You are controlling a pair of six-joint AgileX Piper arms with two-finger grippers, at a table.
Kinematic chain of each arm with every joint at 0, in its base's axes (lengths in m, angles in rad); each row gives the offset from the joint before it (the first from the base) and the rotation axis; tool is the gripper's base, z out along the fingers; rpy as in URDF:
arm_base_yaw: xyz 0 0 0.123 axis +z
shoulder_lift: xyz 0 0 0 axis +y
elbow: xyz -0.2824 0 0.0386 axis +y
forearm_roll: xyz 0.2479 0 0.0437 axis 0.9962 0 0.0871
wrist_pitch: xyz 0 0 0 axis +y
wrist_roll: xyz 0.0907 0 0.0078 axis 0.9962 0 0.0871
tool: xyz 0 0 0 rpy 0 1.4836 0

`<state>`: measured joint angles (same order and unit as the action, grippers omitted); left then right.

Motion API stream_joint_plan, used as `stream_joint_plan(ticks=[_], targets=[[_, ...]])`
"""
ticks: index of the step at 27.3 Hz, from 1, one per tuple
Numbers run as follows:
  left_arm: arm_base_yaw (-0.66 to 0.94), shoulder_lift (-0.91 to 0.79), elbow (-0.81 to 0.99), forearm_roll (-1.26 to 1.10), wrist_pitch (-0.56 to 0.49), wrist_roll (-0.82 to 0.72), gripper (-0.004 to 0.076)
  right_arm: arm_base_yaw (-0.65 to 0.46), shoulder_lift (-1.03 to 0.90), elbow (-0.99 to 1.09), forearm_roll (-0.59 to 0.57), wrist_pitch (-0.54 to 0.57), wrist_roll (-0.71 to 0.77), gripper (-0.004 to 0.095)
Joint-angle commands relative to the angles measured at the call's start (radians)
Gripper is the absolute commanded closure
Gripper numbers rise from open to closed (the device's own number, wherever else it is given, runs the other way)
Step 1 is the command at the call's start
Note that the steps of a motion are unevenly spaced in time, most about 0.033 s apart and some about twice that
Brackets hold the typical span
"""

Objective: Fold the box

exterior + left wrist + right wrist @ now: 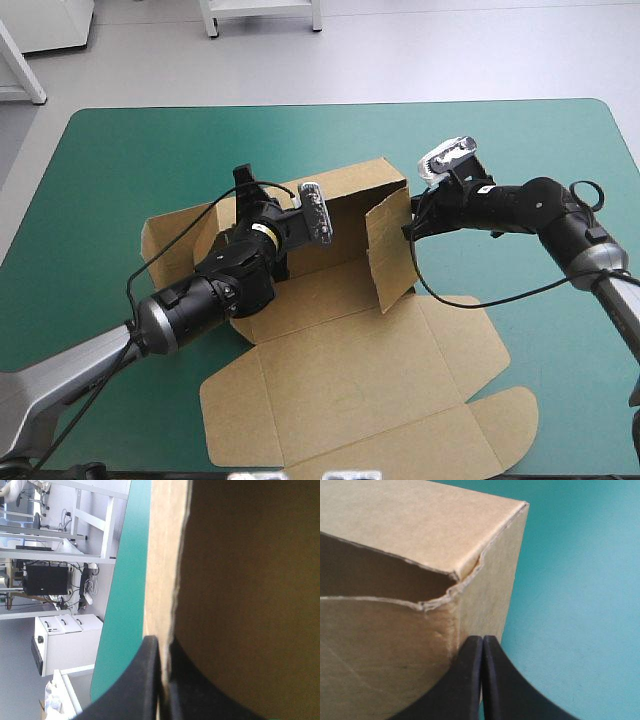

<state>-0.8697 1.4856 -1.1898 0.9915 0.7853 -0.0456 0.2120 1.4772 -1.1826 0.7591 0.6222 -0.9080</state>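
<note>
While the brown box point(340, 380) sat half raised at the middle of the teal-green cover point(110, 160), both grippers were at its walls in the high view. The left gripper point(250, 195) reached in over the tray floor to the far left wall. The right gripper point(410, 228) was against the outer face of the upright right wall. The lid point(400, 420) lay flat in front of both, toward the table's near edge.

From the left wrist, the left gripper point(164, 647) was clamped on the box point(240, 580). A raw board edge ran straight ahead from between its black fingers point(135, 680), with the teal-green cover point(125, 595) beside it.

From the right wrist, the right gripper point(483, 640) was closed, finger against finger. A raised corner of the box point(420, 525) stood just ahead of its tips; whether they touched it could not be told. The teal-green cover point(570, 605) lay beside and beyond.
</note>
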Motion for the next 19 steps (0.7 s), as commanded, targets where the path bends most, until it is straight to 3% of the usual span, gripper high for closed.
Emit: stream_joint_plan(ticks=[1,8,11,17,19], targets=[[-0.007,-0.032,-0.024,0.019,-0.024,-0.024,0.0732,-0.003,-0.053,-0.022,0.055,-0.018,-0.049,0.0927],[-0.007,-0.032,-0.024,0.019,-0.018,-0.029,0.0732,-0.003,-0.088,-0.022,-0.053,0.049,-0.043,0.0878],[-0.007,-0.032,-0.024,0.019,-0.022,-0.029,0.0732,-0.003,-0.102,-0.022,-0.037,0.053,-0.045,0.0729],[-0.007,-0.032,-0.024,0.019,-0.022,-0.029,0.0732,-0.003,-0.069,-0.022,0.018,0.035,-0.038,0.0255],[-0.007,-0.032,-0.024,0.019,-0.022,-0.029,0.0732,-0.003,-0.050,-0.022,0.018,0.026,-0.032,0.0182]])
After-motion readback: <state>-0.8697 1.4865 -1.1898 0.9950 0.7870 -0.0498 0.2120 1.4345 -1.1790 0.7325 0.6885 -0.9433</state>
